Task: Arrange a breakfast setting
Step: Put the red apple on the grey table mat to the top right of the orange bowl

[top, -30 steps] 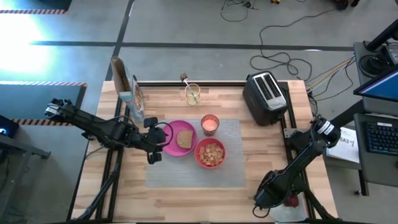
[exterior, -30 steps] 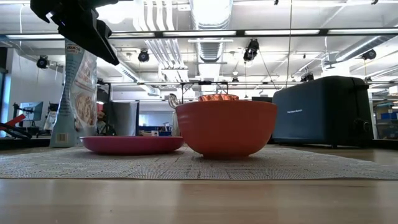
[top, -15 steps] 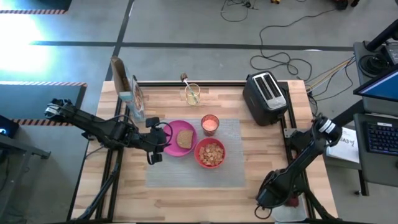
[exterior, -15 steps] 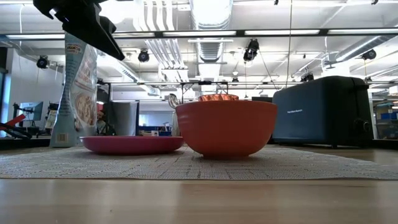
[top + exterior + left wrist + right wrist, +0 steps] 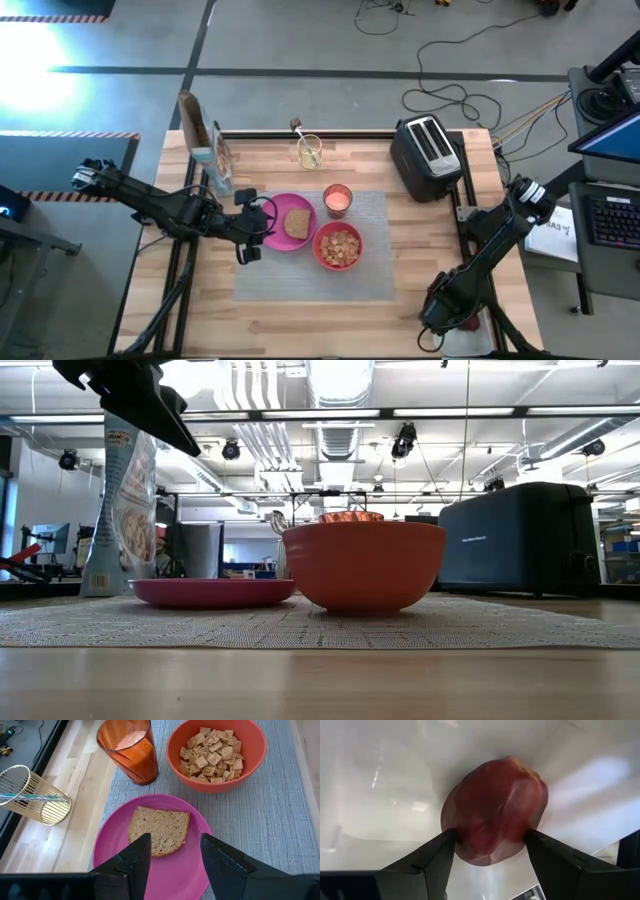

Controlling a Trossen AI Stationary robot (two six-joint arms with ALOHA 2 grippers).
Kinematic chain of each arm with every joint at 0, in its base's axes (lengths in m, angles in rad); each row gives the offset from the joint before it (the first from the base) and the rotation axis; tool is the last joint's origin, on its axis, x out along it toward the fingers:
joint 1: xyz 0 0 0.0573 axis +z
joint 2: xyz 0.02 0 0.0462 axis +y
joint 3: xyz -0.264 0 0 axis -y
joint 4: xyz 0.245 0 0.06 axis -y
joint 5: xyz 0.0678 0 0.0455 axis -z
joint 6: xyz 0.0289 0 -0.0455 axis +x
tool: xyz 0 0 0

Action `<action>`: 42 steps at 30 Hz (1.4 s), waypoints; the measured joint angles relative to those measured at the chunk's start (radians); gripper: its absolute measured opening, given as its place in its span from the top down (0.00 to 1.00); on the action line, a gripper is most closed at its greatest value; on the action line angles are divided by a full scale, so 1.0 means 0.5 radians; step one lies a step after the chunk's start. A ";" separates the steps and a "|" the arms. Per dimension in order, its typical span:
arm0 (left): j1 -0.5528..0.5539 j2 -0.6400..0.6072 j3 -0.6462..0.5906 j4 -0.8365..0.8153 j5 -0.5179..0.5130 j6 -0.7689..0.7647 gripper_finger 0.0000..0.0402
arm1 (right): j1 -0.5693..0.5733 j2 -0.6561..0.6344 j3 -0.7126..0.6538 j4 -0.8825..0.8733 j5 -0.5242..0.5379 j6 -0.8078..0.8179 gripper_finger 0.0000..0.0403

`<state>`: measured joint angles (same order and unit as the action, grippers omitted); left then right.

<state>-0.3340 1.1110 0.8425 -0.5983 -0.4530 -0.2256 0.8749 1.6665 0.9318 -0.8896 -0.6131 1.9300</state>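
We see the right gripper lowered over the white rectangular tray at the table's near right corner, its fingers spread wide on either side of the small dark-red fruit, which lies straight ahead between them. Whether they touch it we cannot tell. The fruit looks roughly round, so we judge no axis matters. The left gripper, part open and empty, hovers above the toast slice on the round pink plate, far from the fruit.

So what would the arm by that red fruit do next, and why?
Probably close the right gripper on the dark-red fruit: its open fingers sit on either side of the fruit, which lies in the white tray, not yet on the pink plate.
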 joint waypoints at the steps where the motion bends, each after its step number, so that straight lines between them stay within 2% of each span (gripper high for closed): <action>1: 0.000 0.000 0.000 0.001 0.000 0.000 0.61 | 0.000 0.002 0.000 -0.004 0.000 -0.029 0.42; 7: 0.000 0.000 0.000 0.001 0.000 0.000 0.61 | -0.001 0.002 0.000 -0.037 0.087 -0.278 0.42; 22: -0.002 0.000 0.000 0.003 0.002 -0.005 0.61 | -0.005 -0.001 -0.093 -0.018 0.111 -0.309 0.44; 28: -0.002 0.000 0.000 0.004 0.002 -0.006 0.61 | -0.006 -0.001 -0.101 -0.018 0.108 -0.309 0.51; 37: 0.001 0.000 0.000 0.004 0.002 -0.007 0.61 | -0.008 -0.001 -0.101 0.010 0.035 -0.400 0.70; 42: 0.000 0.000 0.000 0.003 0.002 -0.019 0.61 | -0.005 0.008 -0.042 -0.004 0.011 -0.556 0.70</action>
<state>-0.3340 1.1110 0.8425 -0.5968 -0.4522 -0.2352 0.8723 1.6703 0.9106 -0.8917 -0.6077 1.6522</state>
